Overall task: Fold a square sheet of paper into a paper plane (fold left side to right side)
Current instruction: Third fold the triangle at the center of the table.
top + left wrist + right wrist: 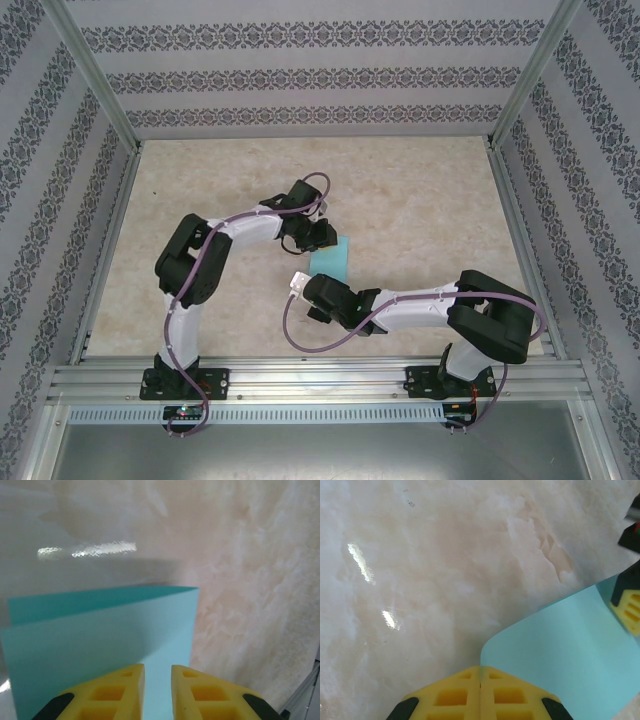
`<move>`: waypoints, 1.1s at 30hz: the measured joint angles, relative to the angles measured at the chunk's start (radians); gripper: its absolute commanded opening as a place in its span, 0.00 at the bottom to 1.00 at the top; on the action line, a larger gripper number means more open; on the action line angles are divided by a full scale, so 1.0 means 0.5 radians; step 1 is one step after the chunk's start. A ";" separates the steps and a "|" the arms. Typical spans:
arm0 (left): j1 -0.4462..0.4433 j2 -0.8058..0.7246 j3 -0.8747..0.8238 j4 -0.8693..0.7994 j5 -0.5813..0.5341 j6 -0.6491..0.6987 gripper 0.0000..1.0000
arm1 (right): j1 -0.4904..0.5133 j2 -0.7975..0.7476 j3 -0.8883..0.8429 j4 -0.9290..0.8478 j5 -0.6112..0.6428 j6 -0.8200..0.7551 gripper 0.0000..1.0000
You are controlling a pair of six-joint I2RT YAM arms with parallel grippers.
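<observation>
The square sheet of paper (333, 260) is turquoise and lies folded over as a narrow two-layer strip at the table's middle. No paper plane is in view. My left gripper (322, 238) sits at the strip's far end. In the left wrist view its yellow jaws (158, 667) stand a narrow gap apart over the paper (100, 635), whose upper layer lifts off the lower. My right gripper (303, 288) is at the near left corner. In the right wrist view it is shut (480, 669) with the curled paper edge (560, 650) pinched between its jaws. A left fingertip (627, 607) shows at the far right.
The beige marbled tabletop (420, 200) is bounded by aluminium rails, one along the front (320, 375) and posts at the back corners. Patterned walls close off the left, right and back sides. Both arms bend inward over the table's middle.
</observation>
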 measured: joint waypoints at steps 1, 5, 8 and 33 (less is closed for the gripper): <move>-0.001 0.030 0.020 -0.009 0.000 0.005 0.21 | 0.000 0.000 0.000 -0.001 -0.005 0.002 0.00; -0.001 0.119 0.054 -0.028 -0.003 0.033 0.20 | -0.023 -0.001 0.000 -0.007 -0.037 0.022 0.00; 0.000 0.132 0.058 -0.039 -0.006 0.046 0.20 | -0.043 -0.001 0.000 -0.008 -0.074 0.052 0.00; -0.005 0.141 0.058 -0.038 -0.014 0.079 0.18 | -0.558 -0.188 -0.097 -0.013 -0.893 0.430 0.00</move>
